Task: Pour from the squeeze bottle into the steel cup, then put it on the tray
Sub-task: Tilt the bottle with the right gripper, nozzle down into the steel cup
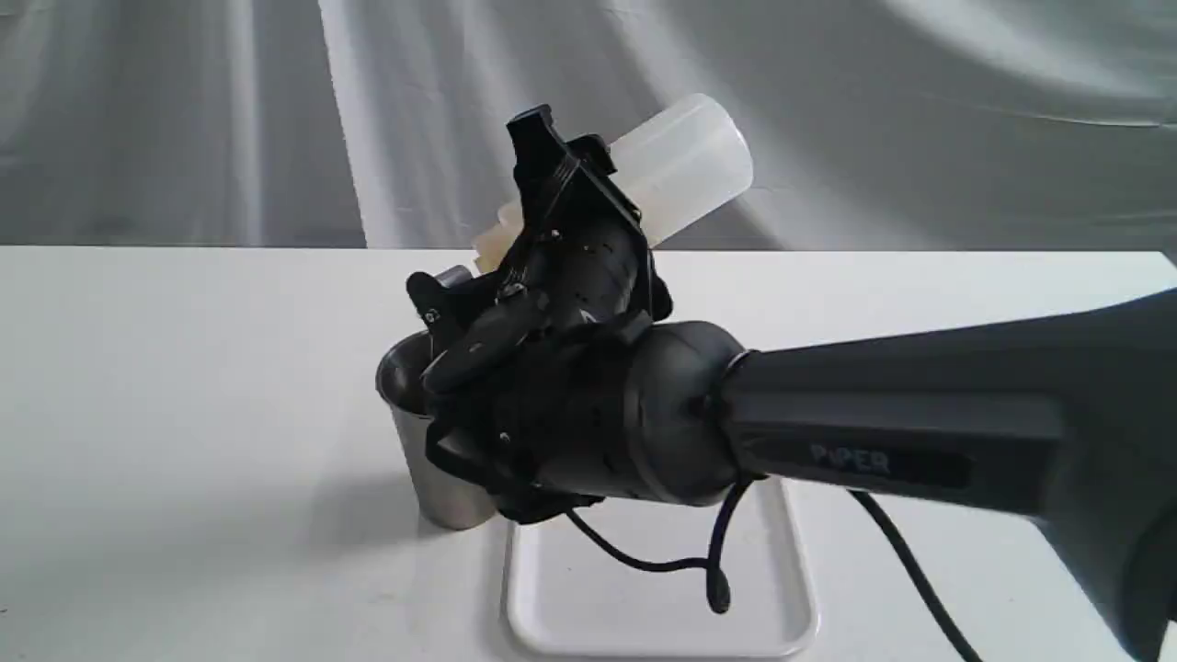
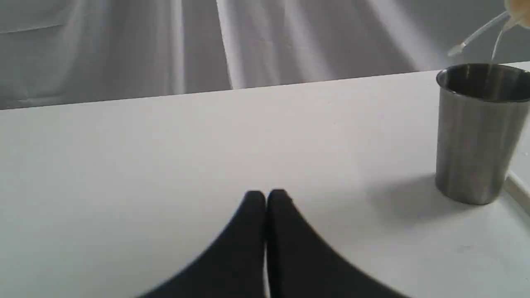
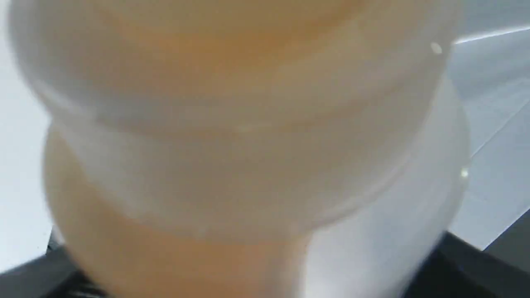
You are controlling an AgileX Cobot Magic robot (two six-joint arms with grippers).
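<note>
My right gripper (image 1: 542,216) is shut on the squeeze bottle (image 1: 685,165) and holds it tilted, base up to the right and nozzle end down to the left, over the steel cup (image 1: 409,423). The cup stands upright on the table, half hidden behind the wrist. In the right wrist view the bottle (image 3: 248,136) fills the picture, with amber liquid inside. The left wrist view shows the cup (image 2: 476,136), the bottle's nozzle end (image 2: 517,12) above its rim, and the cap strap (image 2: 476,37) hanging free. My left gripper (image 2: 266,195) is shut and empty, well above the table, well apart from the cup.
The white tray (image 1: 763,625) lies at the table's front edge, just right of the cup, and its rim (image 2: 517,186) shows beside the cup. A black cable (image 1: 680,561) from the right arm hangs over the tray. A grey curtain is behind the table.
</note>
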